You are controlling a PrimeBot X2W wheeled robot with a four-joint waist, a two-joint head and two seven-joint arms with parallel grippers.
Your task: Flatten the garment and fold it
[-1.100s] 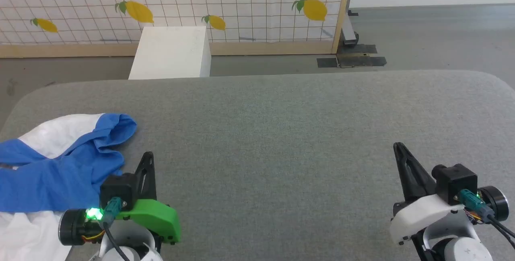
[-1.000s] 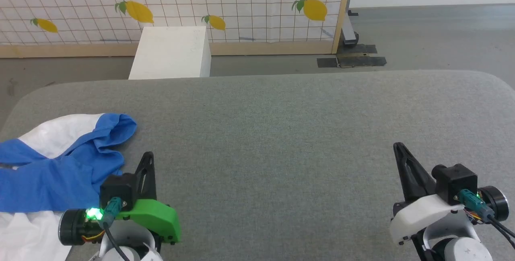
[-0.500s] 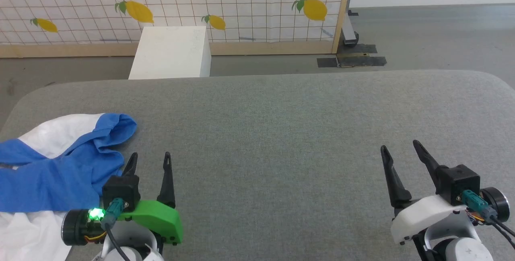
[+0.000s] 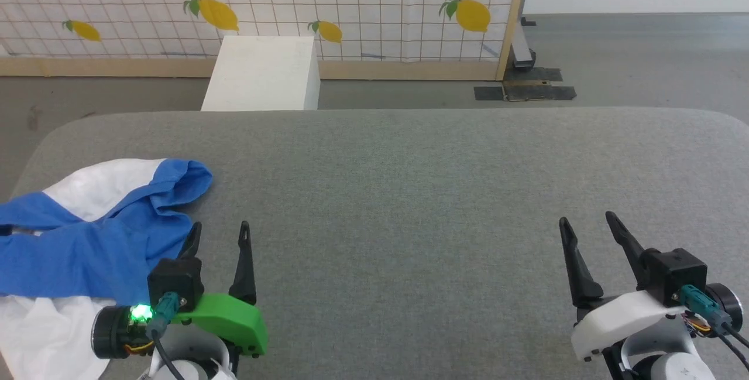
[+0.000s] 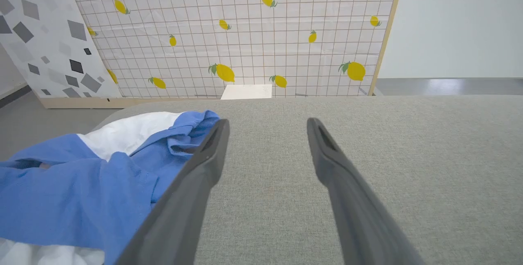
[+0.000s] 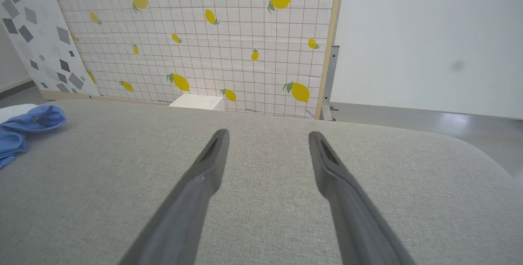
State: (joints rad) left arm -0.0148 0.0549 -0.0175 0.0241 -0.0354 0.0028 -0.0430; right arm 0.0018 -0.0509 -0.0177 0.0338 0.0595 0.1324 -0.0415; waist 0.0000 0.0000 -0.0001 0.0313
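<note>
- Just nearer than where the grey padded table (image 4: 409, 181) rounds off at its far left corner, the garment (image 4: 88, 239) lies bunched, its blue sleeves heaped over the white body, which spills toward the near edge.
- The left gripper (image 4: 220, 225) is just right of the heap, its two dark fingers spread apart and holding nothing; whether its left finger touches the blue cloth I cannot tell.
- The right gripper (image 4: 586, 218) is well apart at the near right, over bare table, fingers likewise parted and empty.
- Beyond the far edge, a white box (image 4: 263, 72) stands on the floor before a lemon-printed grid screen (image 4: 374, 11).
</note>
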